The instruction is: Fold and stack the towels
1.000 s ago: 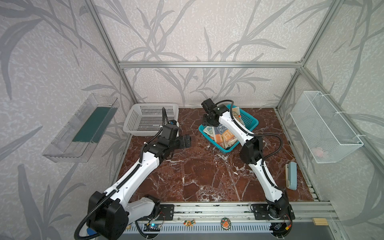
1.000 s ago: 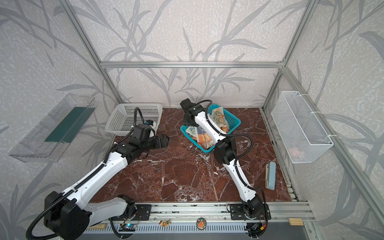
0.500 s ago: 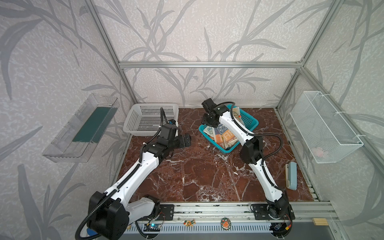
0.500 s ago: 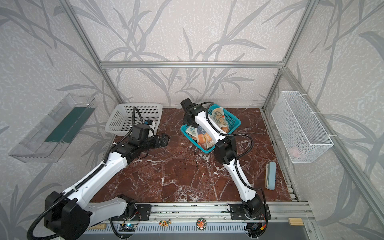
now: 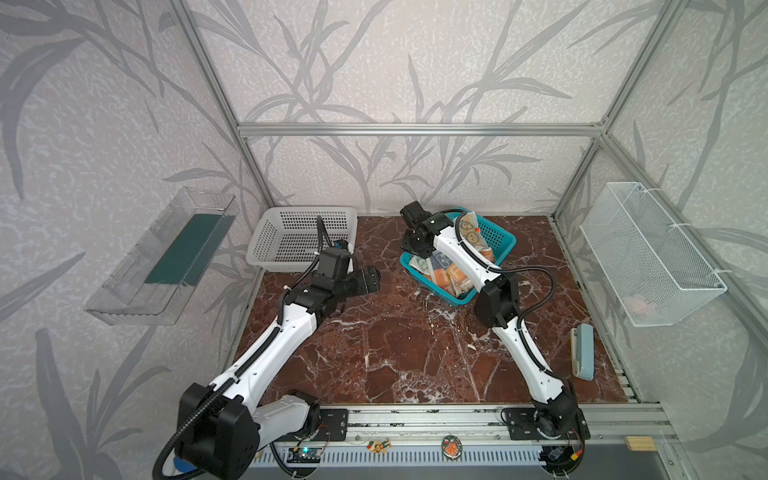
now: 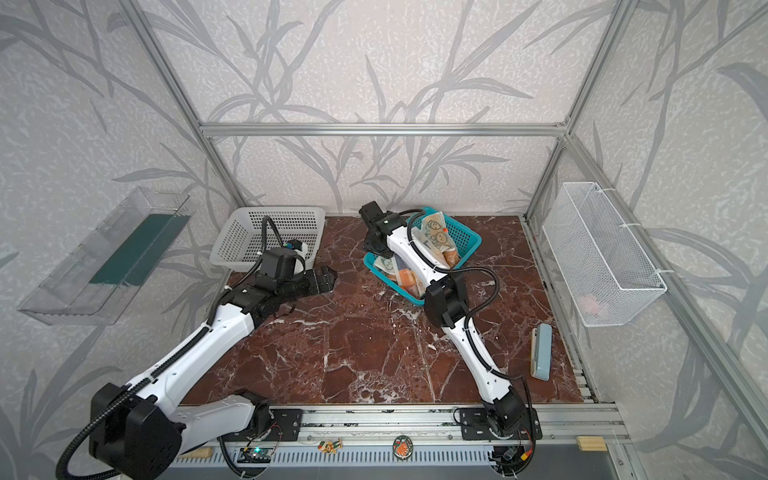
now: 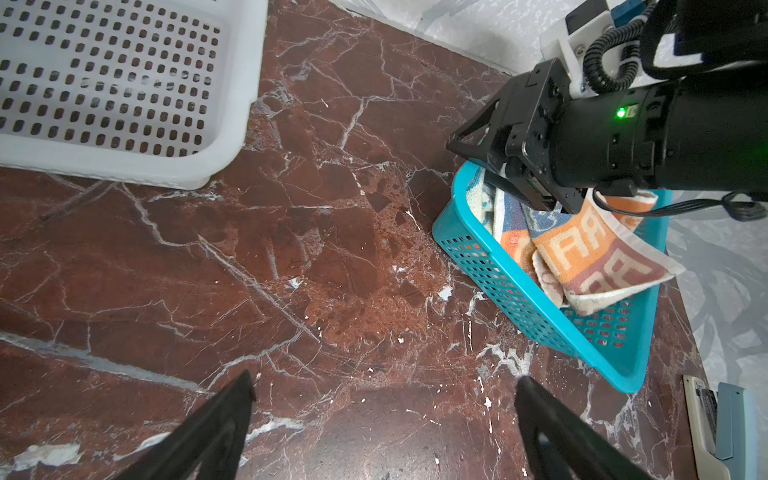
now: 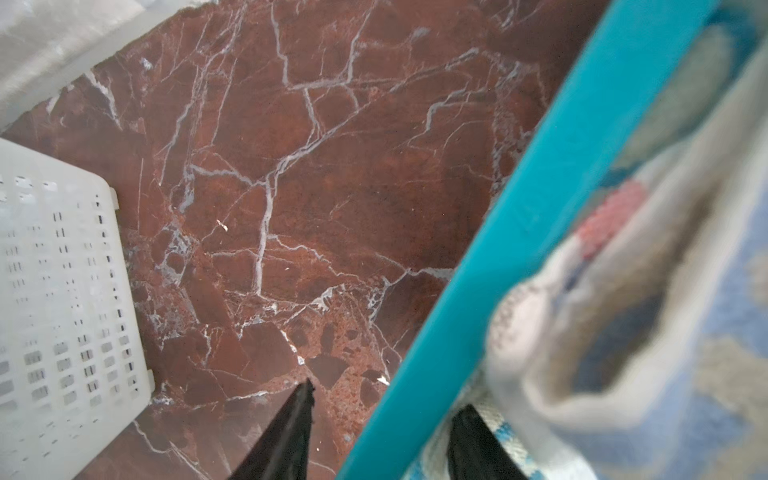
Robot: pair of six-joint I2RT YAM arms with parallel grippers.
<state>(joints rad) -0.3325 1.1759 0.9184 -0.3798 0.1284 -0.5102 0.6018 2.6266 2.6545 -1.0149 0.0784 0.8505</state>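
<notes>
The job stands at its first step: all the towels (image 5: 440,279) lie crumpled in the teal basket (image 7: 498,286) at the back of the bench (image 5: 415,353), none yet folded or stacked. The right end effector (image 8: 386,395) has its jaws apart astride the basket's rim, one finger outside, one inside by the cloth, gripping nothing visible; next it probably must grip the rim and shift the basket to the right. The left end effector (image 7: 384,378) hovers wide open over bare bench. The right arm hides the basket's middle in both top views, and the nearest cloth is blurred.
</notes>
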